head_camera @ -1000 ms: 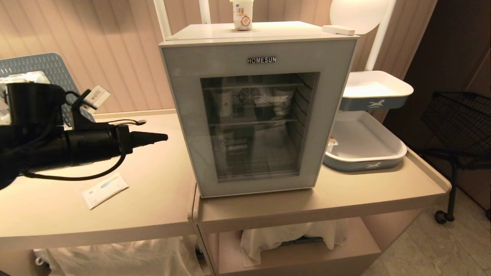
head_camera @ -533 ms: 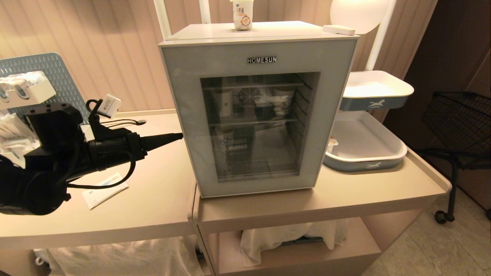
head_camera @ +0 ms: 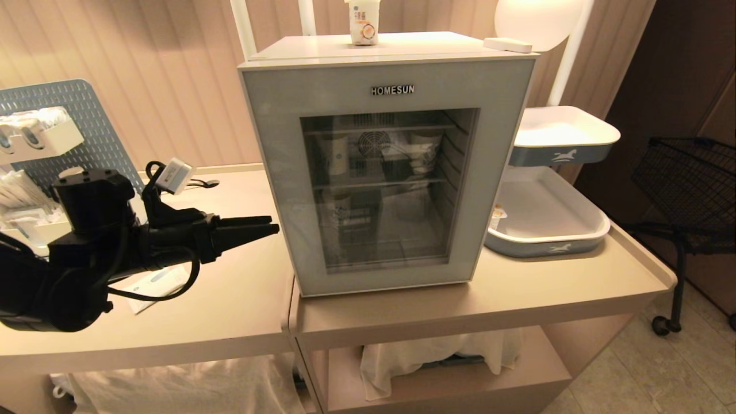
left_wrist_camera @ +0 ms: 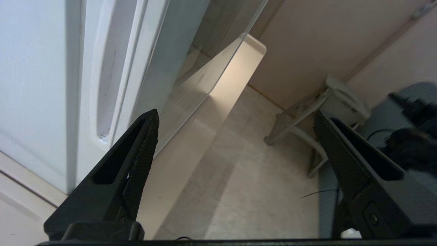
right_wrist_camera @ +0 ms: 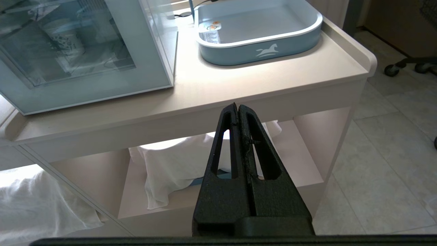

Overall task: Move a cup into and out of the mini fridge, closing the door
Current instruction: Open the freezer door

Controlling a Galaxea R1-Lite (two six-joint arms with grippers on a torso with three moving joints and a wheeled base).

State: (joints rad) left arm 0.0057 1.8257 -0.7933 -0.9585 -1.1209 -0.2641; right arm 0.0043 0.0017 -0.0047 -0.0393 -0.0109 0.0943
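The white mini fridge (head_camera: 402, 46) stands on the table with its glass door (head_camera: 489, 172) shut. On the fridge's top stands a small white cup (head_camera: 363, 26) with orange-brown print. A similar lidded cup (head_camera: 498, 217) lies in the lower tray. My left gripper (head_camera: 271, 225) is open and empty, held level just left of the fridge, its tips close to the door's left edge. In the left wrist view the left gripper (left_wrist_camera: 236, 116) shows the fridge's side recess (left_wrist_camera: 106, 85) beside one finger. My right gripper (right_wrist_camera: 238, 106) is shut and empty, parked low before the table's front edge.
Two blue-and-white trays (head_camera: 575, 230) (head_camera: 566, 138) stand right of the fridge. A paper packet (head_camera: 155, 284) lies on the left table under my arm. A blue pegboard (head_camera: 75, 103) with bins stands at far left. A black wire cart (head_camera: 690, 184) is at far right. Paper cups (head_camera: 422, 150) sit inside the fridge.
My left arm has swung right and down toward the fridge's left side, the wrist has rolled, and its fingers have spread open. The right arm has not moved.
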